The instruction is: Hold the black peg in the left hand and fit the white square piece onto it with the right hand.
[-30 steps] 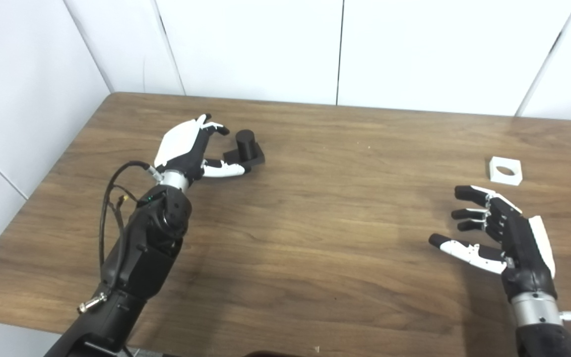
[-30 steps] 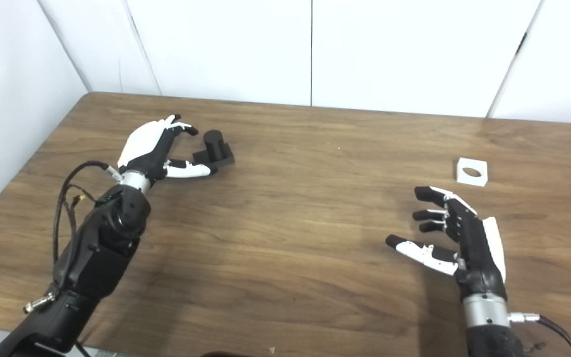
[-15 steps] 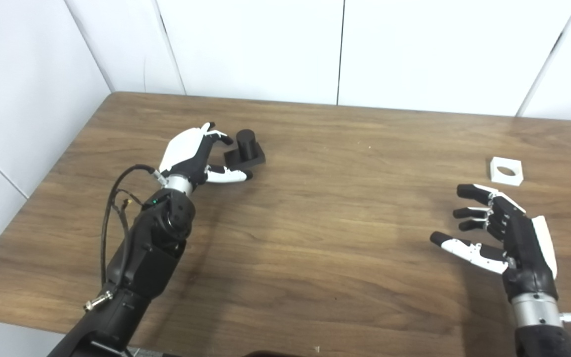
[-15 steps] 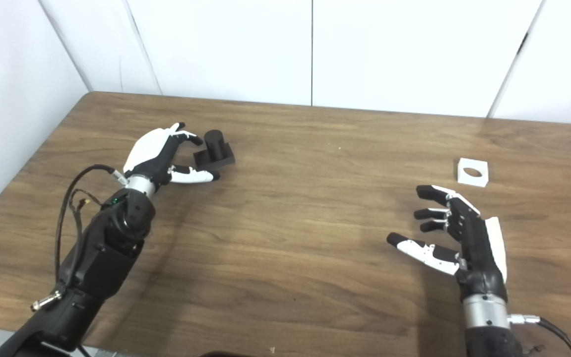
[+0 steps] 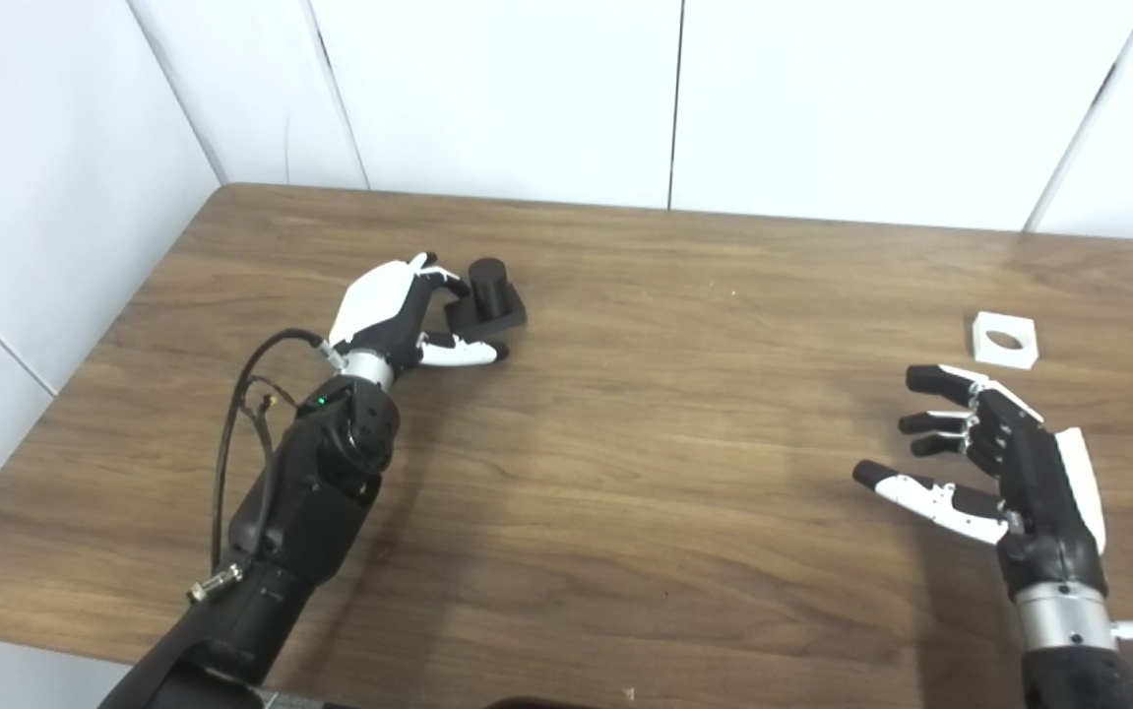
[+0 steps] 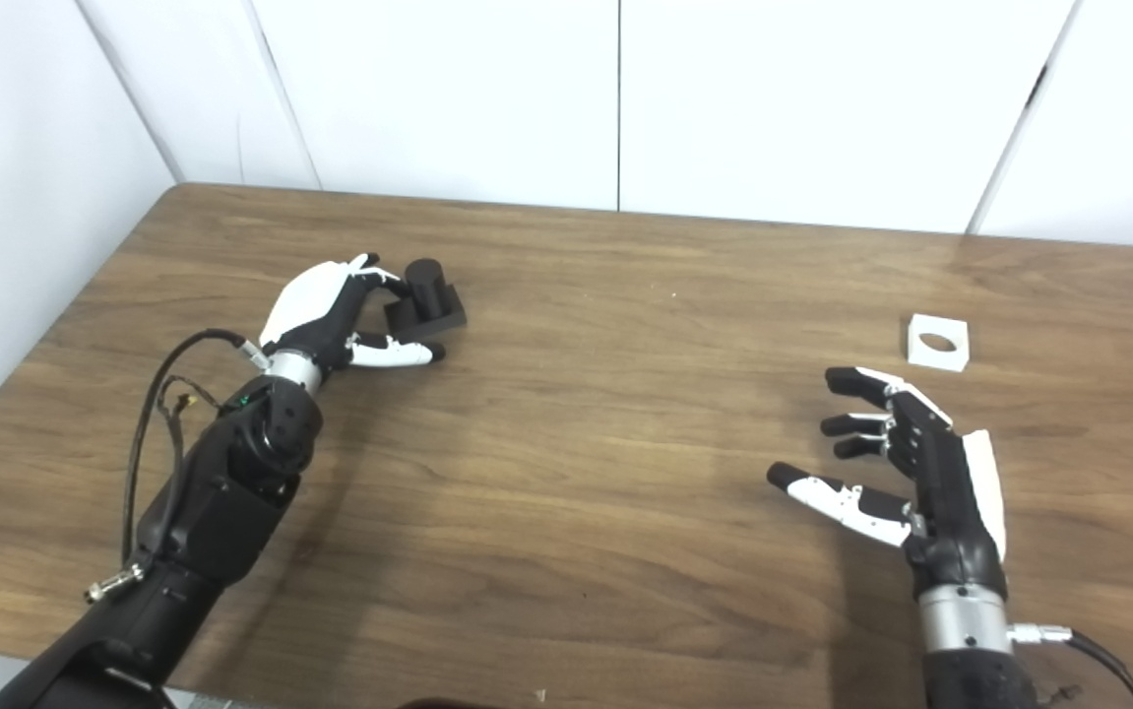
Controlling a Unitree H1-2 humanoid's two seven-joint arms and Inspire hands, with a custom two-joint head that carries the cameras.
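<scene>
Black peg (image 5: 488, 295) beside left hand (image 5: 391, 313)

Left hand (image 5: 391, 313), right hand (image 5: 1004, 463): black fingers, white back shells, silver wrist collars. Black forearms; black cable loop (image 5: 236, 433), green light at left wrist.

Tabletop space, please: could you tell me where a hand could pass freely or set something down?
The table is bare across the middle, between the left hand and right hand. It is crowded only around the black peg; the white square piece occupies the right side.
</scene>
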